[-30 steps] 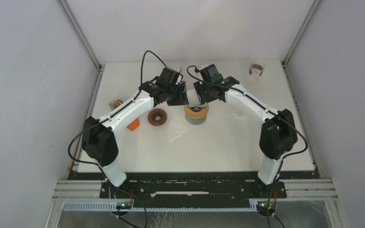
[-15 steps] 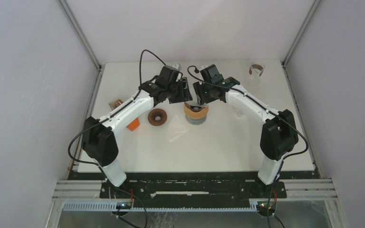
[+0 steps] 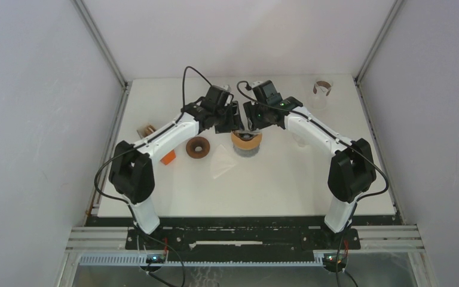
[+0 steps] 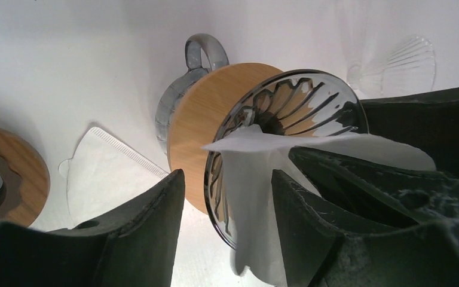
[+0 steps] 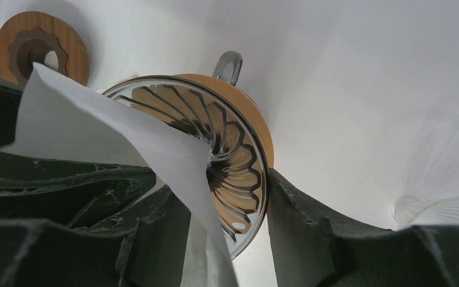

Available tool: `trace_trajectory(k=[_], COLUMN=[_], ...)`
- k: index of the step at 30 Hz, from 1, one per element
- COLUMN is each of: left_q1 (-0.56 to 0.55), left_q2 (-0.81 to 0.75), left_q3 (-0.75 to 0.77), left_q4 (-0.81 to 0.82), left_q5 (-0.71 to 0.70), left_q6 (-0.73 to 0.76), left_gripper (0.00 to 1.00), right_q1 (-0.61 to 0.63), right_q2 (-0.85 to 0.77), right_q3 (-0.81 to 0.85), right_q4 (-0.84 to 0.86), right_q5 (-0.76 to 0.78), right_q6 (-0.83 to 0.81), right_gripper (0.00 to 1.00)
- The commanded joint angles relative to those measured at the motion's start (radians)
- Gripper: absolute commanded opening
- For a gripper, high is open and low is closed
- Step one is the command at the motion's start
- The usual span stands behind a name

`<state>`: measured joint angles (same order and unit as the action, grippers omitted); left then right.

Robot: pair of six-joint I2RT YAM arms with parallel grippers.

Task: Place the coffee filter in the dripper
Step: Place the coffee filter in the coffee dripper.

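The glass dripper, with a wooden collar and a handle, stands at mid-table. A white coffee filter hangs into its ribbed cone, crumpled, one edge sticking out over the rim. My left gripper is open around the filter's lower part and the near rim, its right finger beside the paper. Facing it, my right gripper is open astride the opposite rim, with the filter running past its left finger. In the top view both grippers, left and right, meet just above the dripper.
A spare flat filter lies on the table in front of the dripper. A wooden ring sits to its left, an orange block further left. A clear ribbed glass piece lies to the right of the dripper, and a glass cup at back right.
My left gripper's jaws have spread apart and it has shifted slightly right, closer over the dripper. The right gripper has stayed put.
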<state>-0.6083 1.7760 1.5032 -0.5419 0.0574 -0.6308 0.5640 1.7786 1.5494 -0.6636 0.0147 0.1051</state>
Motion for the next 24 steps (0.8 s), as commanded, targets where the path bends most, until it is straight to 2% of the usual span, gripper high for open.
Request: trace_trajectory(k=[1, 16, 18, 24], left_q1=[-0.001, -0.001, -0.001, -0.001], left_q2=[0.004, 0.002, 0.002, 0.009], left_q3=[0.034, 0.06, 0.064, 0.072], left_q4=[-0.004, -0.111, -0.118, -0.119], left_q5=[0.007, -0.003, -0.004, 0.012], left_q6=[0.0, 0.08, 0.085, 0.084], left_gripper=[0.6, 0.42, 0.39, 0.38], right_q1=[-0.001, -0.027, -0.028, -0.024], right_q2=[-0.026, 0.002, 0.002, 0.0], right_q3=[0.003, 0.02, 0.021, 0.023], right_q4=[0.055, 0.055, 0.052, 0.049], right_q5=[0.029, 0.138, 0.135, 0.062], right_q6=[0.016, 0.006, 0.003, -0.016], right_gripper=[0.55, 0.55, 0.55, 0.55])
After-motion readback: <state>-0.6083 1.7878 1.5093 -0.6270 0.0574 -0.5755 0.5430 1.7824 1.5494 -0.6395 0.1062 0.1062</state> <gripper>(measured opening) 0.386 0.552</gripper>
